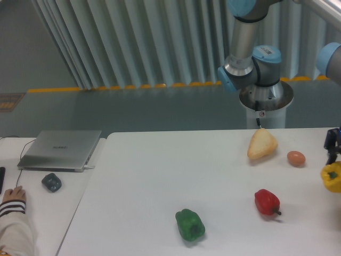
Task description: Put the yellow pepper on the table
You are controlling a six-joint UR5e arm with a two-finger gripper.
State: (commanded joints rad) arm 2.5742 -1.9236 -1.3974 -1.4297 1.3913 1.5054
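Observation:
The yellow pepper [331,177] is at the far right edge of the view, partly cut off by the frame. My gripper [333,159] comes down onto its top, with the dark fingers closed on the pepper's upper part. The pepper hangs at the right side of the white table [160,176]; it is well clear of the tabletop. Most of the gripper body is out of view to the right.
On the table are a red pepper [267,202], a green pepper [189,224], a tan bread wedge [261,144] and a brown egg [296,158]. The arm's base [265,98] stands behind the table. A laptop [60,150], a mouse [51,182] and a person's hand [13,196] are on the left desk.

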